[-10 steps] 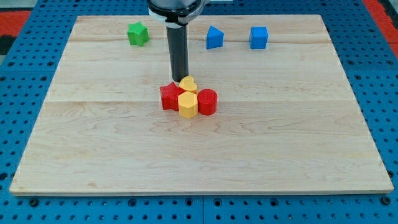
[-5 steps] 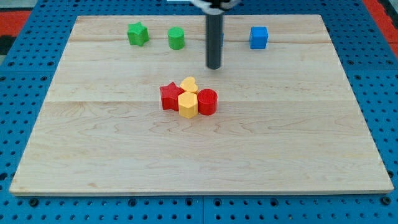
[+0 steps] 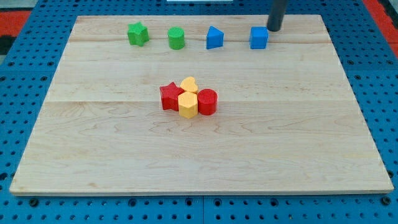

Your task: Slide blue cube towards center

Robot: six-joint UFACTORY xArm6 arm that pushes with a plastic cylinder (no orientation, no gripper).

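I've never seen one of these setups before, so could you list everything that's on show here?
green star block: one, green, top left of the board
green cylinder: one, green, top row, right of the star
blue pointed block: one, blue, top row, near the middle
blue cube: one, blue, top row, rightmost
red star block: one, red, left of the centre cluster
yellow heart block: one, yellow, cluster's top
yellow hexagon block: one, yellow, cluster's front
red cylinder: one, red, cluster's right
wooden board: one, pale wood
my tip: one, dark rod, just above-right of the blue cube
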